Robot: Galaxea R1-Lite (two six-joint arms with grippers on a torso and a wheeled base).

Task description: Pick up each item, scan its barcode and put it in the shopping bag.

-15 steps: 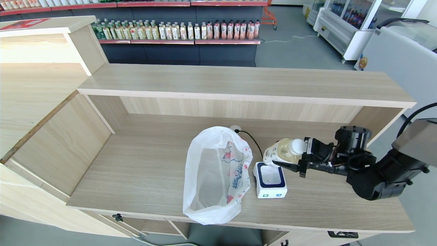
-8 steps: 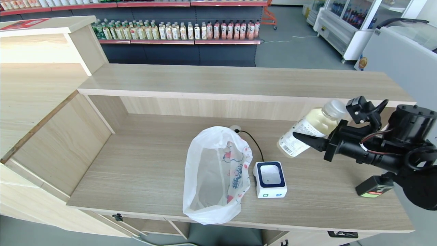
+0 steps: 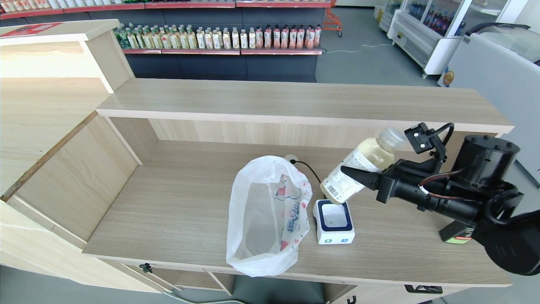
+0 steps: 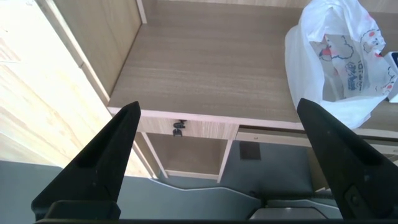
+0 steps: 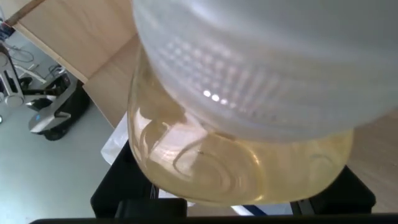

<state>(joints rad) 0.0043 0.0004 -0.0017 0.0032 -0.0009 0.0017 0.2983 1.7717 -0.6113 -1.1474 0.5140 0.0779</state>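
Note:
My right gripper [image 3: 366, 175] is shut on a bottle of pale yellow drink [image 3: 356, 171]. The bottle hangs tilted above the counter, its white cap up and to the right, its base and barcode label just over the white and blue scanner [image 3: 333, 221]. In the right wrist view the bottle [image 5: 249, 124] sits close up between the dark fingers. A white shopping bag [image 3: 265, 215] with a printed side stands open left of the scanner. My left gripper [image 4: 224, 162] is open, off the counter's front left, with the bag [image 4: 339, 62] farther away.
The wooden counter [image 3: 177, 202] has a raised back shelf [image 3: 295, 101] and a side wall on the left. A black cable [image 3: 310, 171] runs from a hole behind the bag to the scanner. A small dark device [image 3: 457, 232] lies at the counter's right.
The right gripper lifted the bottle up and right from beside the scanner, turning it cap-up, then brought it back left and down until its base hangs over the scanner.

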